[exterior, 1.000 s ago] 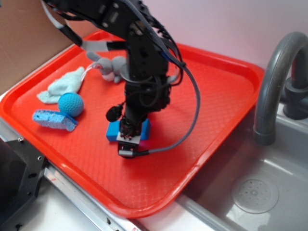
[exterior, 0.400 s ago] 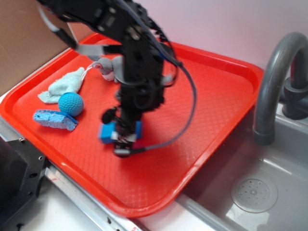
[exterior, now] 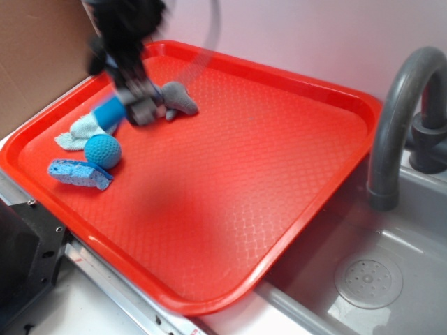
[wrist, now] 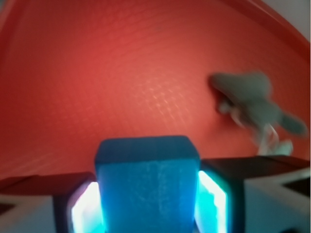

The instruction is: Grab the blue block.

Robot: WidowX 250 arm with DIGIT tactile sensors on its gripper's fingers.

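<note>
The wrist view shows the gripper (wrist: 146,204) clamped on the blue block (wrist: 146,187) — blurred (motion) outside, above the tray (exterior: 279,160).

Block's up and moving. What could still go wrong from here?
1. The blue block sticks well out past the hand's fingers; a fast swing, which the exterior view's blur suggests, could work it loose.
2. The hand hangs well above bare tray, with the grey plush toy off to one side; dipping towards it could snag or drag it.
3. A dropped block could knock the teal ball or the sponge about the red tray.
</note>
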